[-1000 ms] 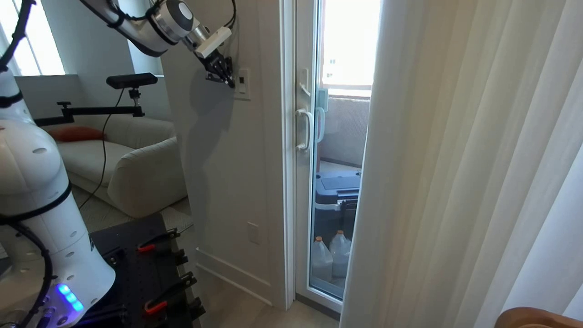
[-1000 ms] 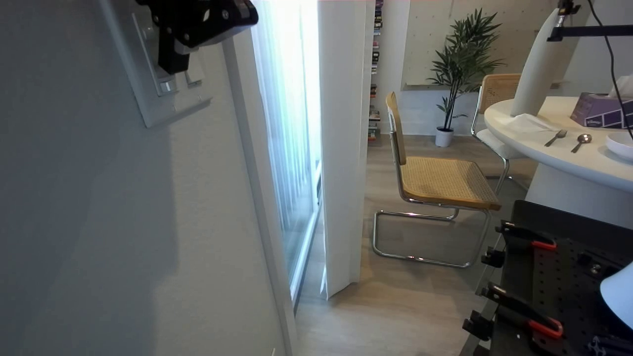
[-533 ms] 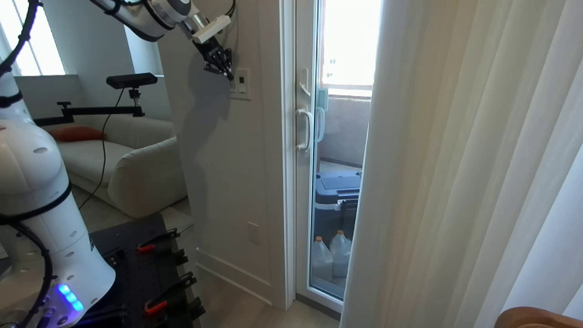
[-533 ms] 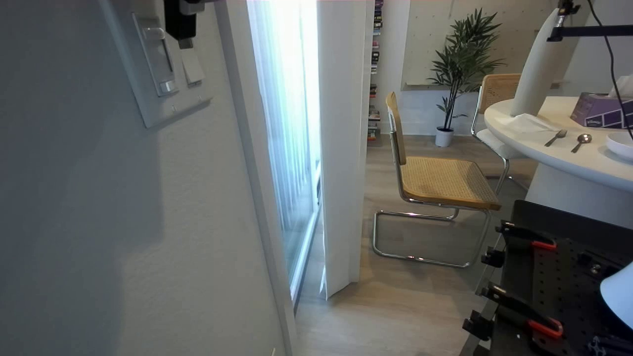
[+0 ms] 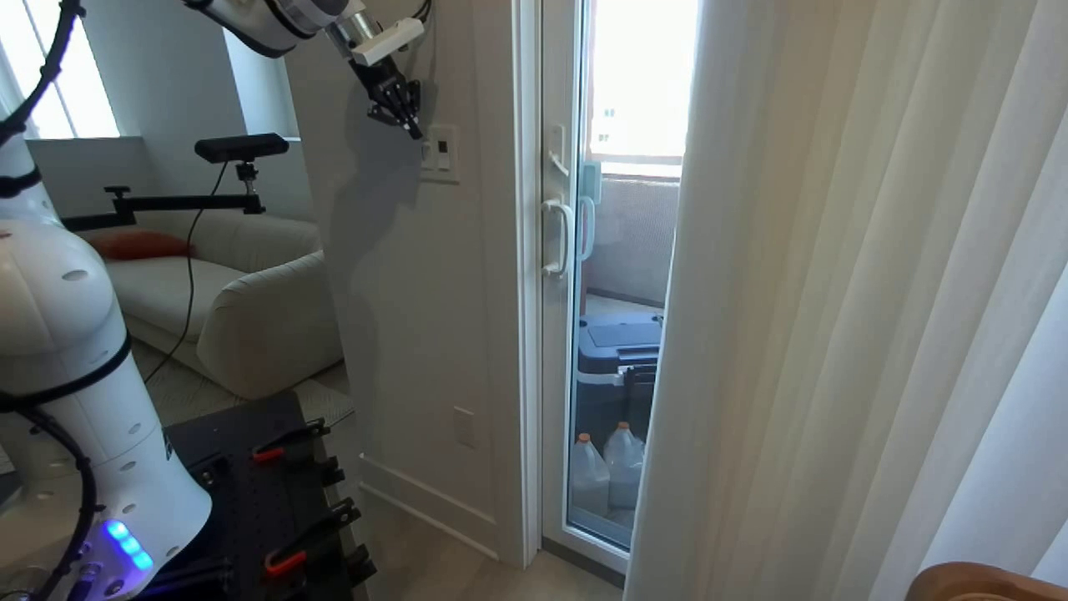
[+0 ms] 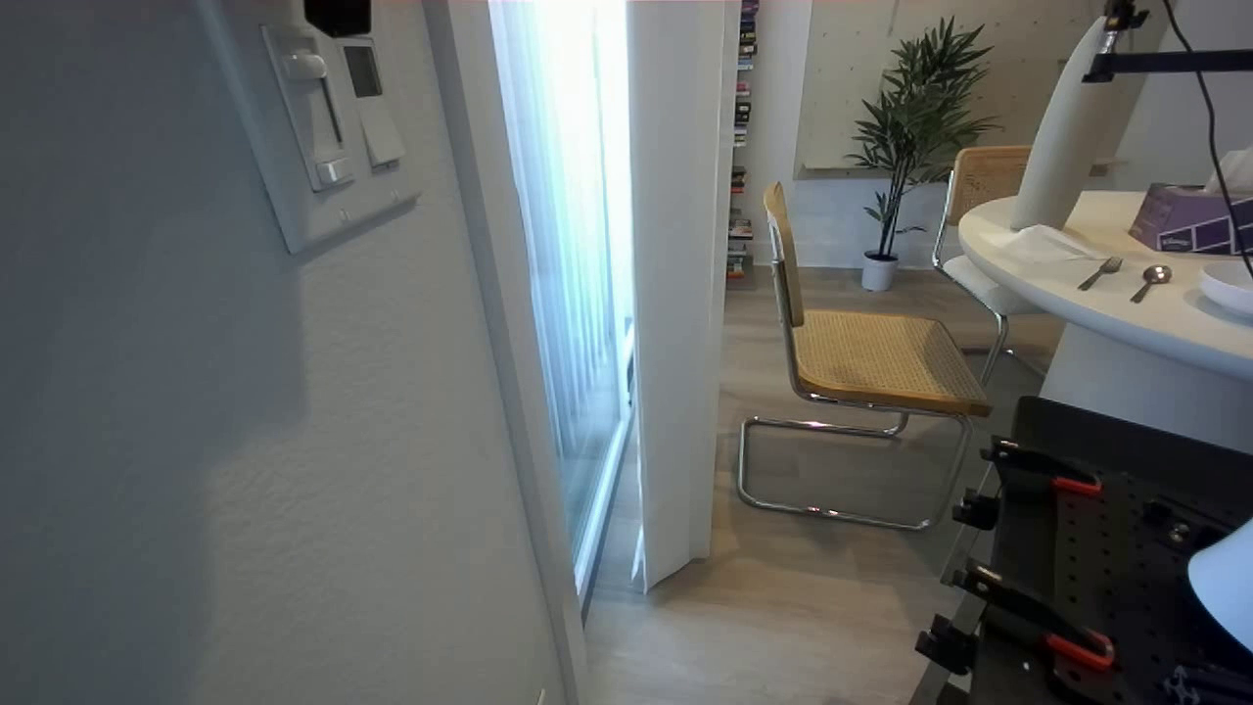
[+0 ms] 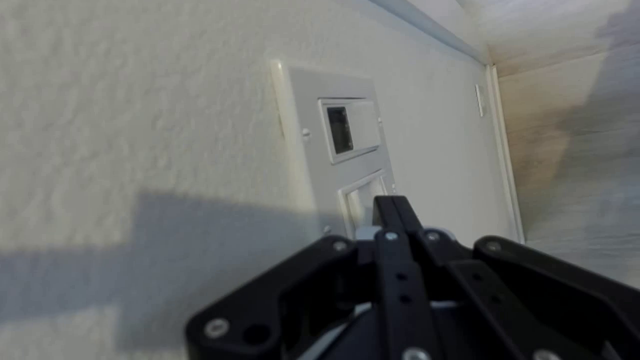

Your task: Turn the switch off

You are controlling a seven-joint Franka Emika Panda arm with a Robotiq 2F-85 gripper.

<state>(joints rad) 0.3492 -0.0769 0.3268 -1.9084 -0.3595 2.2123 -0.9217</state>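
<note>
The switch is a white wall plate, seen in both exterior views [image 5: 449,167] [image 6: 303,211]. It holds a white rocker [image 6: 380,137] with a dark window [image 6: 362,70] at its top, and a slider [image 6: 305,67] beside it. The rocker's lower part sticks out from the plate. The plate also fills the middle of the wrist view [image 7: 315,100], where my fingers partly hide the slider. My black gripper [image 7: 392,205] is shut and empty, its fingertips together. In an exterior view the gripper [image 5: 415,133] is at the plate's upper left corner, seemingly off its surface.
A white door handle [image 5: 559,238] and door frame [image 5: 527,292] stand beside the plate. A socket plate [image 5: 464,426] is low on the wall. A curtain [image 5: 834,292] hangs beyond the door. A black bench [image 5: 234,434] with red-handled clamps and a chair [image 6: 881,357] stand nearby.
My gripper has moved up and back from the switch plate. The slider and the rocker's dark window, covered a second ago in an exterior view, now show. The fingers look shut throughout.
</note>
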